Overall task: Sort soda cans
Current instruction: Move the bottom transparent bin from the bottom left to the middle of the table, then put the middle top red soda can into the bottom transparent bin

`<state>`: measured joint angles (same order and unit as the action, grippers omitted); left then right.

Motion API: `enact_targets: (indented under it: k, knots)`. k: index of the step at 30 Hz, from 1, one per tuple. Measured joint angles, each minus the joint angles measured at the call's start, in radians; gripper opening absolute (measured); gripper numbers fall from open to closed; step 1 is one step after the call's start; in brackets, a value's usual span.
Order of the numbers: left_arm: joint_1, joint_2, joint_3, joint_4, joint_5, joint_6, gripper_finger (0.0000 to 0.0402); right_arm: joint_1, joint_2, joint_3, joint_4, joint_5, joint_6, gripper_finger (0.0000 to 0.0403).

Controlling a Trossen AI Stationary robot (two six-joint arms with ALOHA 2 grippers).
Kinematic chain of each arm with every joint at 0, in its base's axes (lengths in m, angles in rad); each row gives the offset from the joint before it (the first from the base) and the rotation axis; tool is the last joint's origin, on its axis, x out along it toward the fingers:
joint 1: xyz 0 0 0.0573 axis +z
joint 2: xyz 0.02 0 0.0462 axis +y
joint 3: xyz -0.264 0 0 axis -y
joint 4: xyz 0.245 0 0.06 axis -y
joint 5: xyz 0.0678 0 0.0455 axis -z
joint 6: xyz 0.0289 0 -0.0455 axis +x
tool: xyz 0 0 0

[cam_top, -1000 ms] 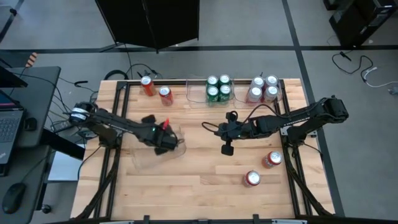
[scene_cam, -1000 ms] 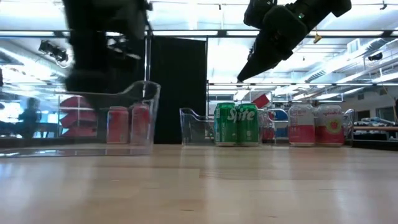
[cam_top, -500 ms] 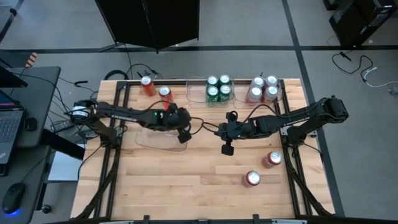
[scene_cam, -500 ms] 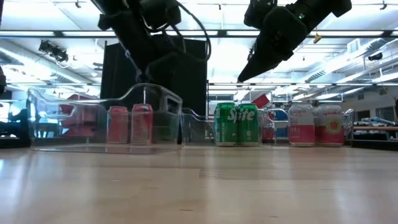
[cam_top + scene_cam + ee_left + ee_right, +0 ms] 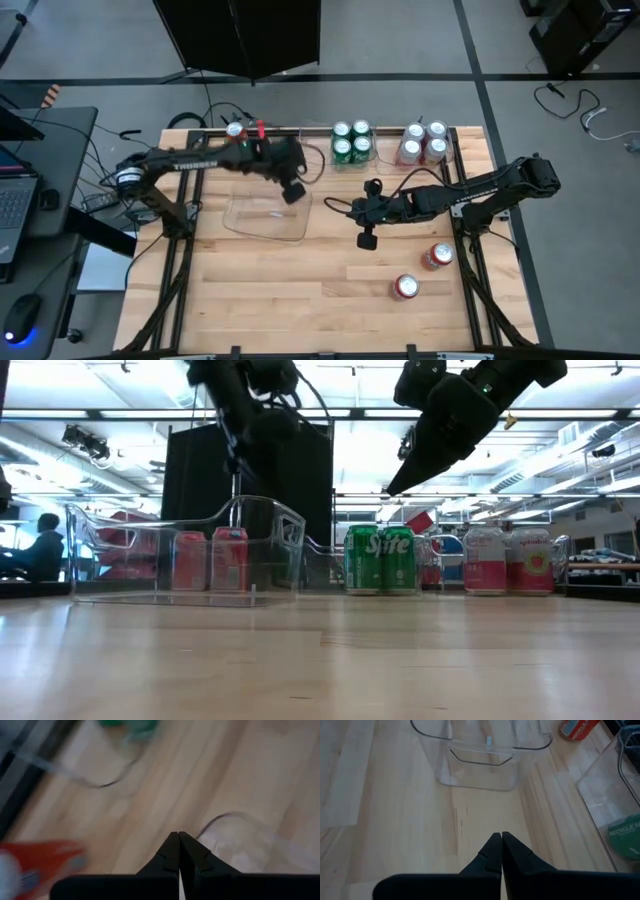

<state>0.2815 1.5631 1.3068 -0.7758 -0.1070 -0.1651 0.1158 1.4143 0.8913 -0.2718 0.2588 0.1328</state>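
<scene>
The clear empty bin (image 5: 265, 215) lies on the table's left half. My left gripper (image 5: 292, 191) is shut at its far right corner (image 5: 220, 818). Two red cans stand by the far edge; the low view shows both behind the bin. Two more red cans (image 5: 435, 257) (image 5: 405, 288) stand near right. Green cans (image 5: 350, 143) and silver-white cans (image 5: 423, 143) stand in bins at the far edge. My right gripper (image 5: 365, 239) is shut and hangs above mid-table, touching nothing. My left gripper stands shut right beside the clear bin's rounded far right corner (image 5: 200, 834), coming from above. I cannot tell whether a finger touches the rim.
A black frame rail runs along the far edge behind the bins. Cables trail off the table's far left corner. Bare wood lies across the near half, left of the two loose red cans.
My left gripper has swung from the near left part of the table toward the far edge and to the right. The clear bin has slid with it toward the far edge and a little to the right. The right arm has kept still.
</scene>
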Motion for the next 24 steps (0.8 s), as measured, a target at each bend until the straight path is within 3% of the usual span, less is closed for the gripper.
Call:
enact_targets:
  k: [8, 14, 18, 24]
  knots:
    - [0.185, -0.001, 0.292, -0.344, -0.004, 0.077, 0.0, 0.0, 0.0, 0.0, 0.0, 0.0, 0.004, 0.0]
    - [0.322, 0.0, 0.314, -0.442, 0.008, 0.113, 0.0018, 0.0, 0.0, 0.0, 0.0, 0.0, 0.004, 0.0]
    - [0.346, 0.013, 0.308, -0.465, 0.012, 0.142, 0.0075, 0.0, 0.0, 0.0, 0.001, 0.0, 0.006, 0.0]
    - [0.348, 0.052, 0.307, -0.466, 0.013, 0.159, 0.0202, 0.0, 0.0, 0.0, 0.004, 0.0, 0.007, 0.0]
